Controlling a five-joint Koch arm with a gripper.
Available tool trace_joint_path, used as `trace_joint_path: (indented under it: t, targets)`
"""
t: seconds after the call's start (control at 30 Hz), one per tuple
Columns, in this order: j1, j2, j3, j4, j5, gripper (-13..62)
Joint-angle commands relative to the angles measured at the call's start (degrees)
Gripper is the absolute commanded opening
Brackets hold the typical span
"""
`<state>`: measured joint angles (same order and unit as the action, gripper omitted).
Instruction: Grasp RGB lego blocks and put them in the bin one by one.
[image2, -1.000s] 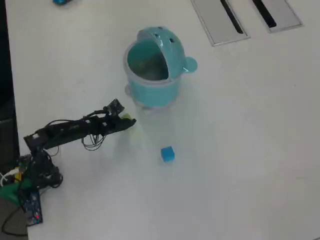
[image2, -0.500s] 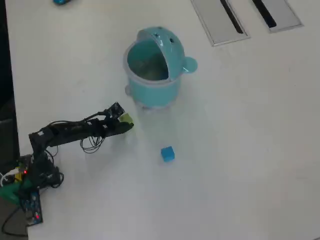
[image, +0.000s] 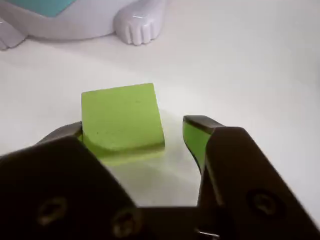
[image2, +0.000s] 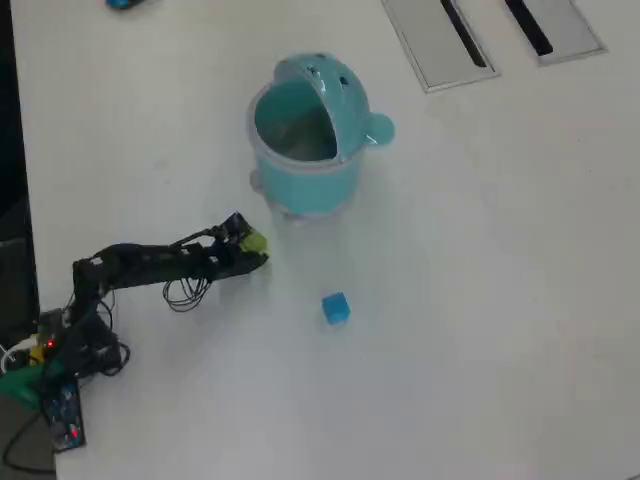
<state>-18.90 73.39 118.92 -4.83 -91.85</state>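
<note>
**Reaching for the green block beside the bin**

Gripper (image: 135, 132) state: jaws spread, not clamped. In the wrist view the green block (image: 122, 120) lies between them. The left jaw sits at the block's lower left corner; whether it touches cannot be told. The right jaw stands apart from the block, with bare table (image: 250, 60) showing in the gap. The block rests flat on the table, its top face turned slightly relative to the jaws.

Overhead view: the arm (image2: 150, 265) extends from its base at the lower left edge toward the centre, with loose black wires hanging below the forearm. The gripper (image2: 250, 250) is at the green block (image2: 252, 241), which lies just below and left of the bin (image2: 305, 175).

Bin: teal, round, standing upright near the top centre, hood tilted back so the interior is open to the camera. Small white feet of its base (image: 137, 22) appear at the top of the wrist view.

Blue block (image2: 335, 308): alone on the table, below the bin and well to the right of the gripper.

Two grey panels (image2: 435, 45) with black slots lie at the upper right.
</note>
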Motion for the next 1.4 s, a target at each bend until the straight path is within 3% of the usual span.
trace_joint_path:
  t: [0.0,0.47,1.07,1.37]
  targets:
    - [0.0,-0.18,-2.37,-4.48,-0.44,33.9]
    - [-0.26,0.18,-5.89,-3.69,2.11,21.4]
    - [-0.44,9.05,-14.15,3.25,5.1,16.6]
    - [-1.41,11.69,-30.67,14.77,6.33,16.6]
